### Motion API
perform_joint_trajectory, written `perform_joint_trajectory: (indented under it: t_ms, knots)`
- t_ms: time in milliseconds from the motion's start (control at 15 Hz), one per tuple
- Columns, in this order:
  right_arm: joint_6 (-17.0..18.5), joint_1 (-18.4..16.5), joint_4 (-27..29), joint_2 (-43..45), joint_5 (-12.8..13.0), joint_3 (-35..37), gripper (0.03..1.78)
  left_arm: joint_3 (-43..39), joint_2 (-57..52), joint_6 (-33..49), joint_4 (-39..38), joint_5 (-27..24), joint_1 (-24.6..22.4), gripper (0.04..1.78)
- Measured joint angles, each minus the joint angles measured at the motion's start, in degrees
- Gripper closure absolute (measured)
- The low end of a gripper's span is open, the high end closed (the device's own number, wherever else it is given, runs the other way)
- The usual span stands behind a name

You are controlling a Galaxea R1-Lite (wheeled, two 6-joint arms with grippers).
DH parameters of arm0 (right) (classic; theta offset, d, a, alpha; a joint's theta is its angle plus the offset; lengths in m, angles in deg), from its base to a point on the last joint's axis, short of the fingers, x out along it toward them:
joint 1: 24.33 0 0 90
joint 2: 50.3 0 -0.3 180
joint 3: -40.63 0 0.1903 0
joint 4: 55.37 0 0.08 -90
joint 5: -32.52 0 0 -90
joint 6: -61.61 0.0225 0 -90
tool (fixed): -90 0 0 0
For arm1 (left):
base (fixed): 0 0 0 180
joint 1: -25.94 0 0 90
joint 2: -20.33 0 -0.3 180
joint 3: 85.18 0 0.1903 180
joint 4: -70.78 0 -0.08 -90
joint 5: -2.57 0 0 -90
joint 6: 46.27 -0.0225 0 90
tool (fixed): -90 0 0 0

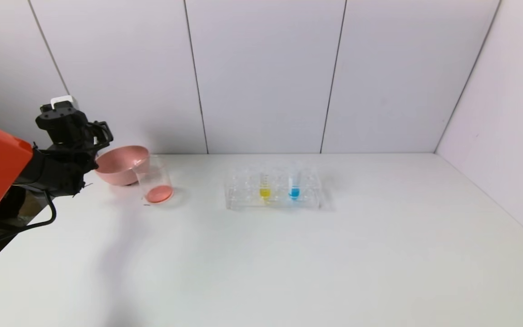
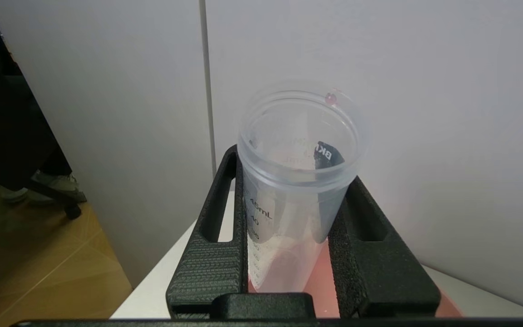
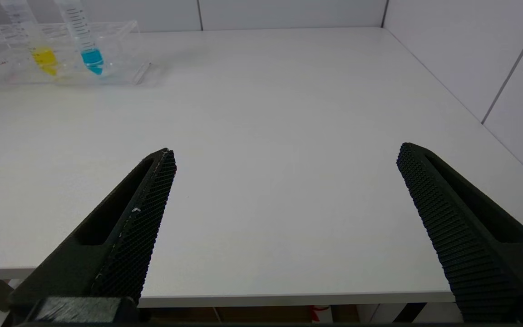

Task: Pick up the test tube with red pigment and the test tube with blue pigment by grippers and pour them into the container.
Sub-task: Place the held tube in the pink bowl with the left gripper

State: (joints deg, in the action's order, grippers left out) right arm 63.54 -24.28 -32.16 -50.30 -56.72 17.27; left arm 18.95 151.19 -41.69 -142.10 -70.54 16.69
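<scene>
Left gripper (image 2: 288, 227) clamped on emptied red tube (image 2: 295, 181), over pink bowl (image 1: 120, 164) beside beaker (image 1: 155, 184). Right gripper (image 3: 284, 181) spread wide, parked off table (image 3: 266, 136).

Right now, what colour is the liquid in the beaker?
Pinkish red, pooled at the beaker's bottom; head view shows it best.

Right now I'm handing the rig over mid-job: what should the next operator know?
Left gripper: shut on the emptied red tube, held at the table's left edge by the pink bowl.
Right gripper: open, empty, low at the table's near edge.
Beaker: beside the bowl, red liquid in its bottom.
Rack: mid-table, holds the blue tube and a yellow tube.
Done: red poured.
Left: put the red tube down; pick up blue and pour it into the beaker.
</scene>
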Motion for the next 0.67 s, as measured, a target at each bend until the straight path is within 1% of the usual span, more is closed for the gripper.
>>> perform_joint_trajectory:
  t_ms: [267,400,533,600,667]
  knots:
    - [0.0,0.0,0.0,0.0,0.0,0.0,0.04,1.05,0.78,-0.26,-0.23,0.91,0.05,1.29]
    - [0.0,0.0,0.0,0.0,0.02,0.0,0.04,1.15,0.8,-0.22,-0.28,0.83,0.07,1.21]
    - [0.0,0.0,0.0,0.0,0.02,0.0,0.04,1.15,0.72,-0.24,-0.28,0.84,0.24,0.99]
    - [0.0,0.0,0.0,0.0,0.0,0.0,0.04,1.15,0.67,-0.24,-0.22,0.84,0.27,0.85]
    - [0.0,0.0,0.0,0.0,0.02,0.0,0.04,1.12,0.63,-0.24,-0.15,0.84,0.33,0.66]
